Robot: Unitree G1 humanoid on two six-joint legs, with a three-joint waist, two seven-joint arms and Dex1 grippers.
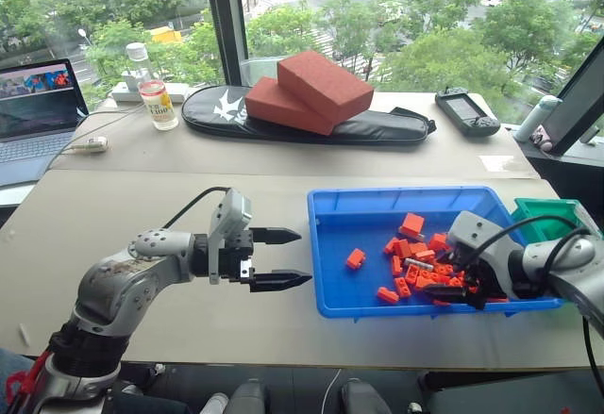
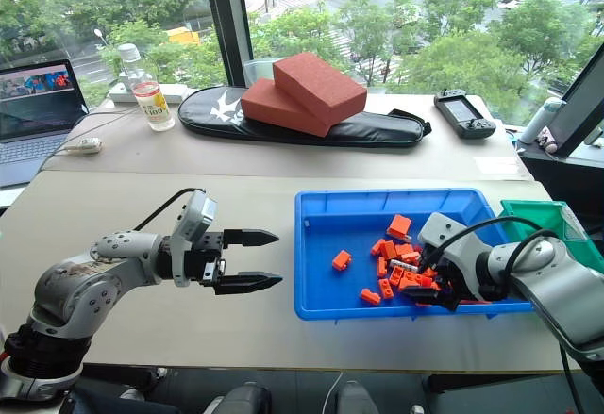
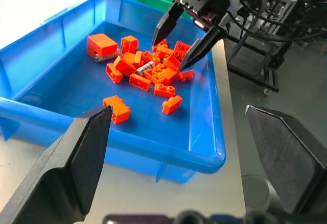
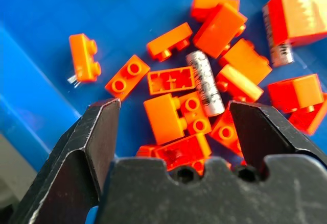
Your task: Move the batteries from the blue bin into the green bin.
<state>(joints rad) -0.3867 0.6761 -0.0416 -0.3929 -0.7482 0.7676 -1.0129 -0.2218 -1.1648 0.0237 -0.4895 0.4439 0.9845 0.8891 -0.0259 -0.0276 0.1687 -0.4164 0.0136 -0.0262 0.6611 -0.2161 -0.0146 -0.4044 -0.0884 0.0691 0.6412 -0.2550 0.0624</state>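
The orange toy bricks [image 4: 176, 109], seemingly light, stiff and slippery, are heaped in the blue bin [image 1: 349, 207] directly beneath the right gripper [image 3: 185, 44], spread wide and empty; flat sides are best pinched.

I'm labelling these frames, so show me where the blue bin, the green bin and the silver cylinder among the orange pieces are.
blue bin [image 1: 377, 209]: left eye view, bare floor near its far wall.
green bin [image 1: 536, 214]: left eye view, visible far rim.
silver cylinder [image 4: 204, 82]: right wrist view, middle of its body.
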